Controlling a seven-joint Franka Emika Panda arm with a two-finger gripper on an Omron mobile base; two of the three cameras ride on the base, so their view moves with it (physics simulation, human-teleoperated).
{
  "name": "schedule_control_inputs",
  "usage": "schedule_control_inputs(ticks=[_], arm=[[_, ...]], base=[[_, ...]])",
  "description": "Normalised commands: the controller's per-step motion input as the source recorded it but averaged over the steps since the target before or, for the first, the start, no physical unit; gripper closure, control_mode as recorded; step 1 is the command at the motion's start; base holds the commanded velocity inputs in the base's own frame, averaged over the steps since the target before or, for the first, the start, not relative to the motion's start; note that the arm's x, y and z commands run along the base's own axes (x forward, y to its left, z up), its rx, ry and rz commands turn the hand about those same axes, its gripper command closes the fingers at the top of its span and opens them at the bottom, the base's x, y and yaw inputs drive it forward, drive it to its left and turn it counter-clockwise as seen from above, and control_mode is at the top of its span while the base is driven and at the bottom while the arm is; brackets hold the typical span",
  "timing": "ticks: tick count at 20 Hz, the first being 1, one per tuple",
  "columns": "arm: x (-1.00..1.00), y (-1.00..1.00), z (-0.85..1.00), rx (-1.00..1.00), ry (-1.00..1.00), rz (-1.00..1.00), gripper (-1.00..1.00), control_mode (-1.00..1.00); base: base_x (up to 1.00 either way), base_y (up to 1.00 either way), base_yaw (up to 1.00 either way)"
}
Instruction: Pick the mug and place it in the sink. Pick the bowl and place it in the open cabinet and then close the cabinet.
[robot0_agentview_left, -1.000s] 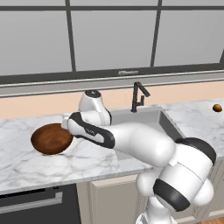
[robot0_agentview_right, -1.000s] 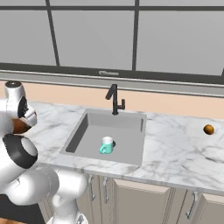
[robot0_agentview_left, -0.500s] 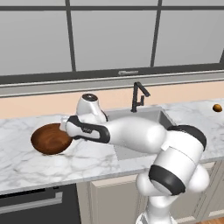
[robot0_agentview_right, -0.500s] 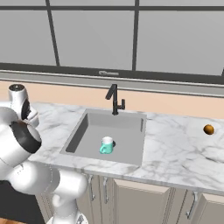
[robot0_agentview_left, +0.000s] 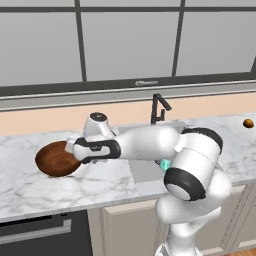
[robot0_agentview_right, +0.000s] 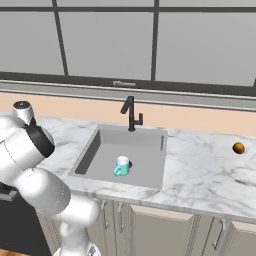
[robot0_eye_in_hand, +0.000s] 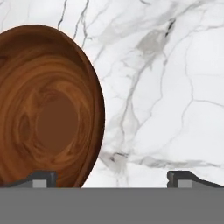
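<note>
Already done: mug (robot0_agentview_right: 121, 166) sits in the sink (robot0_agentview_right: 100, 144). Next is the bowl (robot0_agentview_left: 56, 159) — on the bench (robot0_agentview_left: 110, 185) at 9 o'clock of the sink. Pincer (robot0_eye_in_hand: 111, 179) spread wide, empty, straddling the bowl's rim — cabinet steps remain.

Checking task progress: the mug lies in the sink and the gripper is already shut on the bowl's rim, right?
Not quite. The mug is in the sink, but the gripper is open; the hand view shows its fingertips apart, the left one over the bowl and the right one over the counter.
</note>
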Motion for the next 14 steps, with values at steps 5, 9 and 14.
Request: schedule_control_inputs(ticks=[5,9,14], arm=[[0.15,0.23,-0.17,0.0,0.0,0.0,-1.0,-1.0],[0.09,0.24,-0.18,0.0,0.0,0.0,-1.0,-1.0],[0.12,0.18,-0.17,0.0,0.0,0.0,-1.0,-1.0]], base=[[0.0,0.0,0.0],[0.0,0.0,0.0],[0.0,0.0,0.0]])
